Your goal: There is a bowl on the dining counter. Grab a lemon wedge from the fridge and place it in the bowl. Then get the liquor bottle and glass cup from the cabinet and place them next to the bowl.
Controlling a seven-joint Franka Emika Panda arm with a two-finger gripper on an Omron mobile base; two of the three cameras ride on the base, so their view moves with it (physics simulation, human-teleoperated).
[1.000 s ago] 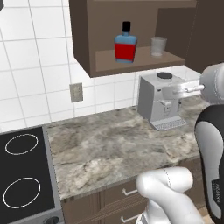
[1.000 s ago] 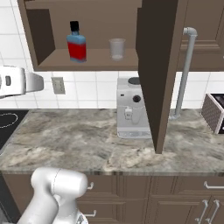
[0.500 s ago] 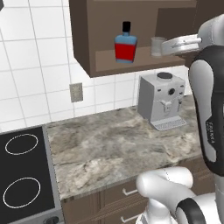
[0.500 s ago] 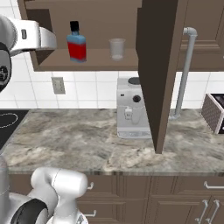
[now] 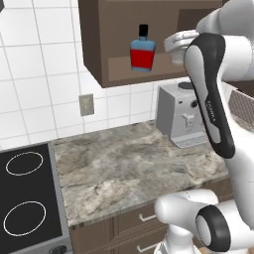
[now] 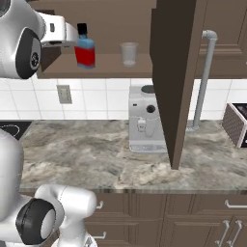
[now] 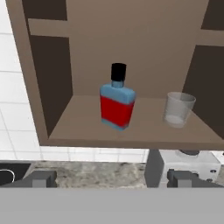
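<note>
The liquor bottle (image 7: pixel 117 103), light blue on top, red below and capped in black, stands upright on the open shelf of the dark brown cabinet (image 7: pixel 48 78). The glass cup (image 7: pixel 178 109) stands on the same shelf, a short way to the bottle's right. My gripper (image 7: pixel 113 179) is open and empty, held at shelf height in front of the cabinet and aimed at the bottle, with a gap still between them. From the right base view my hand (image 6: pixel 60 31) hangs just left of the bottle (image 6: pixel 85 50), and the cup (image 6: pixel 129 53) is apart from both. In the left base view my forearm covers the cup beside the bottle (image 5: pixel 143 49).
The cabinet's open door (image 6: pixel 169 72) juts out toward me right of the cup. Below the shelf a grey coffee machine (image 6: pixel 144 120) stands on the marbled worktop (image 5: pixel 124 168). A black cooktop (image 5: pixel 27 198) lies to the left, a grey pipe (image 6: pixel 205 77) rises at the right.
My arm has swung up from beside the coffee machine to shelf height. The hand now faces the bottle. Bottle and cup have not moved, and the jaws have stayed wide.
</note>
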